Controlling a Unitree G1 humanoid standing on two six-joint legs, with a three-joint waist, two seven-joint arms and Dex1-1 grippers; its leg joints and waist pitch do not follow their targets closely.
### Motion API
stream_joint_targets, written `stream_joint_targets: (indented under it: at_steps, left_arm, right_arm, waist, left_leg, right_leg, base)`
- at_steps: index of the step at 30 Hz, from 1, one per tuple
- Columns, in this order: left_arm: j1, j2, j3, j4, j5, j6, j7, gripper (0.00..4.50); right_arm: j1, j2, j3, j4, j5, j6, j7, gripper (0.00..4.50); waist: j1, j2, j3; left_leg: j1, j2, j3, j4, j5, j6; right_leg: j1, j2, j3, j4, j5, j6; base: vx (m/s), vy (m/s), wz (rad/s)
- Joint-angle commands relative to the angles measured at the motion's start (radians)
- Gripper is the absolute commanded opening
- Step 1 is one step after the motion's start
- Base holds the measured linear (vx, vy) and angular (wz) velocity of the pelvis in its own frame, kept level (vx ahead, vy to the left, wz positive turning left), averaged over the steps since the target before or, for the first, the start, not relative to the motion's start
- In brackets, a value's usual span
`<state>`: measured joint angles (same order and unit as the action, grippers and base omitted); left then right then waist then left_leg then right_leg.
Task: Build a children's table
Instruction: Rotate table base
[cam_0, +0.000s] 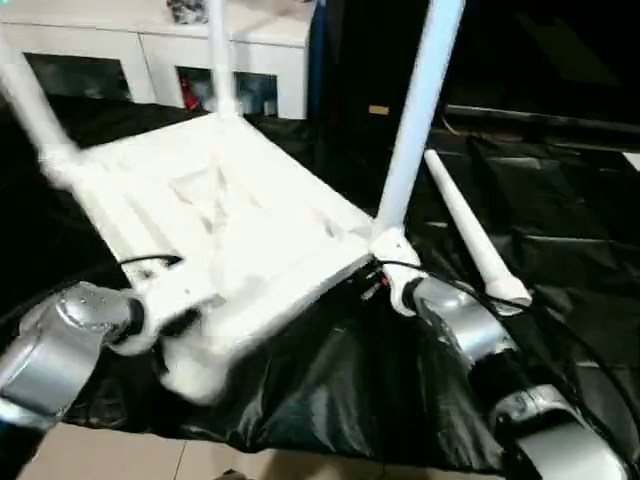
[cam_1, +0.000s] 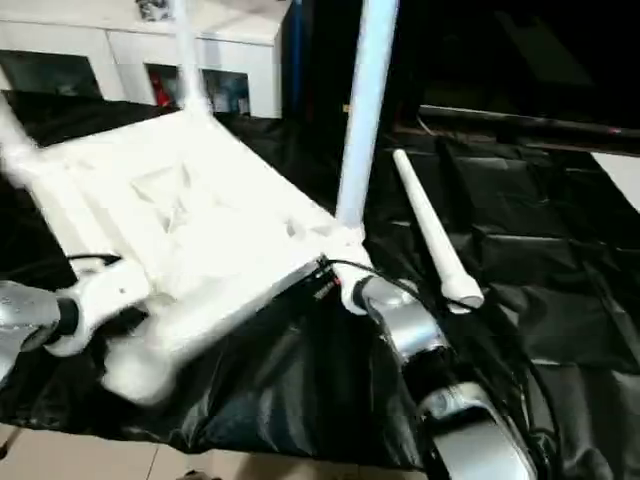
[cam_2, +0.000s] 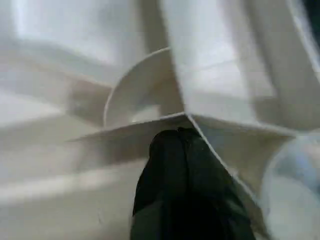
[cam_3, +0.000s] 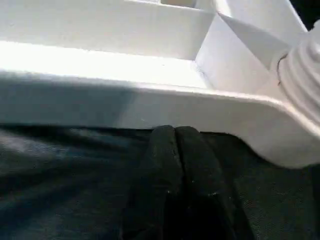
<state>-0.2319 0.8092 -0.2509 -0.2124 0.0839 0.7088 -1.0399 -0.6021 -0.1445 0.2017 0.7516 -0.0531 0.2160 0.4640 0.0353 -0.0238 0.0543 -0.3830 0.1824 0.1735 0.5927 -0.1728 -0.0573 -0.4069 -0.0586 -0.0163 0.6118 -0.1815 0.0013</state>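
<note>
The children's table top (cam_0: 230, 220) lies upside down and tilted on a black sheet, ribbed underside up. Three white legs stand in its corner sockets: one at the near right (cam_0: 415, 110), one at the back (cam_0: 220, 60) and one at the far left (cam_0: 30, 100). A loose leg (cam_0: 475, 235) lies on the sheet to the right. My left gripper (cam_2: 175, 137) is shut, its tips pressed against a rib beside a round socket (cam_2: 140, 90) at the near-left corner. My right gripper (cam_3: 174, 132) is shut, its tips touching the underside of the rim (cam_3: 150, 107) by the near-right corner.
The black sheet (cam_0: 350, 390) covers the work surface and hangs over its front edge above a light floor (cam_0: 120, 455). A white cabinet (cam_0: 150, 50) stands behind the table top. Dark folds of sheet spread out to the right of the loose leg.
</note>
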Motion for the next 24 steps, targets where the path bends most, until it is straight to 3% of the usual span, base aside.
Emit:
stream_joint_targets:
  at_steps: [1, 5, 9, 12, 15, 18, 19, 20, 21, 22, 24]
  left_arm:
    - [0.002, -0.013, -0.028, -0.052, -0.048, -0.018, -0.042, 0.00]
    - [-0.011, -0.054, -0.062, -0.100, -0.095, 0.000, -0.071, 0.00]
    - [-0.047, -0.126, -0.105, -0.080, -0.080, -0.012, -0.042, 0.00]
    - [-0.105, -0.215, -0.116, -0.002, -0.049, -0.023, 0.033, 0.00]
    - [-0.133, -0.252, -0.120, 0.043, -0.028, -0.036, 0.074, 0.00]
    - [-0.180, -0.293, -0.123, 0.128, 0.005, -0.083, 0.139, 0.00]
    - [-0.189, -0.299, -0.123, 0.142, 0.009, -0.090, 0.151, 0.00]
    - [-0.198, -0.305, -0.123, 0.153, 0.014, -0.100, 0.163, 0.00]
    - [-0.198, -0.305, -0.123, 0.153, 0.014, -0.100, 0.163, 0.00]
    - [-0.193, -0.298, -0.098, 0.115, -0.011, -0.098, 0.158, 0.00]
    - [-0.190, -0.295, -0.092, 0.104, -0.018, -0.096, 0.155, 0.00]
  right_arm:
    - [-0.019, 0.015, 0.010, 0.018, -0.008, -0.007, 0.003, 0.02]
    - [-0.050, 0.033, 0.008, 0.062, -0.009, -0.027, -0.004, 0.02]
    - [-0.069, 0.044, 0.008, 0.089, -0.013, -0.044, -0.006, 0.02]
    - [-0.073, 0.048, 0.012, 0.098, -0.015, -0.056, 0.006, 0.02]
    - [-0.074, 0.049, 0.012, 0.099, -0.017, -0.059, 0.007, 0.02]
    - [-0.071, 0.042, 0.010, 0.098, -0.023, -0.067, -0.004, 0.02]
    - [-0.072, 0.041, 0.009, 0.101, -0.026, -0.071, -0.008, 0.02]
    - [-0.070, 0.033, 0.004, 0.093, -0.028, -0.072, -0.015, 0.02]
    - [-0.070, 0.033, 0.004, 0.093, -0.028, -0.072, -0.015, 0.02]
    - [-0.066, -0.013, -0.005, 0.026, -0.083, 0.003, -0.108, 0.02]
    - [-0.065, -0.022, -0.005, 0.012, -0.095, 0.023, -0.128, 0.02]
  waist:
    - [0.004, 0.020, -0.057]
    - [0.001, 0.019, -0.058]
    - [0.001, 0.017, -0.062]
    - [0.000, 0.015, -0.060]
    - [0.000, 0.015, -0.062]
    - [0.003, 0.014, -0.063]
    - [0.002, 0.013, -0.064]
    - [0.003, 0.022, -0.065]
    - [0.001, 0.018, -0.065]
    - [0.002, 0.023, -0.065]
    - [0.007, 0.018, -0.065]
  left_leg:
    - [0.021, 0.036, -0.016, -0.083, -0.336, -0.056]
    - [0.019, 0.034, -0.014, -0.080, -0.305, -0.052]
    - [0.018, 0.034, -0.011, -0.076, -0.266, -0.047]
    - [0.020, 0.033, -0.007, -0.074, -0.269, -0.042]
    - [0.012, 0.033, -0.012, -0.076, -0.263, -0.042]
    - [0.019, 0.032, -0.008, -0.071, -0.258, -0.034]
    - [0.015, 0.033, -0.010, -0.072, -0.248, -0.033]
    - [0.017, 0.034, -0.011, -0.072, -0.252, -0.035]
    - [0.017, 0.033, -0.010, -0.071, -0.250, -0.033]
    - [0.019, 0.034, -0.010, -0.071, -0.243, -0.036]
    - [0.021, 0.031, -0.007, -0.068, -0.215, -0.039]
  right_leg:
    - [0.027, -0.062, 0.030, -0.070, -0.278, -0.200]
    - [0.032, -0.062, 0.031, -0.066, -0.246, -0.210]
    - [0.037, -0.060, 0.031, -0.062, -0.202, -0.215]
    - [0.034, -0.058, 0.031, -0.065, -0.200, -0.218]
    - [0.044, -0.061, 0.030, -0.063, -0.209, -0.210]
    - [0.038, -0.059, 0.030, -0.066, -0.200, -0.210]
    - [0.042, -0.060, 0.029, -0.064, -0.187, -0.213]
    - [0.041, -0.061, 0.029, -0.063, -0.187, -0.213]
    - [0.041, -0.059, 0.028, -0.065, -0.181, -0.214]
    - [0.040, -0.057, 0.028, -0.063, -0.165, -0.219]
    - [0.043, -0.053, 0.028, -0.059, -0.138, -0.221]
  base:
    - [0.000, 0.000, 0.00]
    - [0.000, 0.000, 0.00]
    - [0.000, 0.000, 0.00]
    - [0.000, 0.000, 0.00]
    - [0.000, 0.000, 0.00]
    - [0.000, 0.000, 0.00]
    - [0.000, 0.000, 0.00]
    - [0.000, 0.000, 0.00]
    - [0.000, 0.000, 0.00]
    - [0.000, 0.000, 0.00]
    - [0.000, 0.000, 0.00]
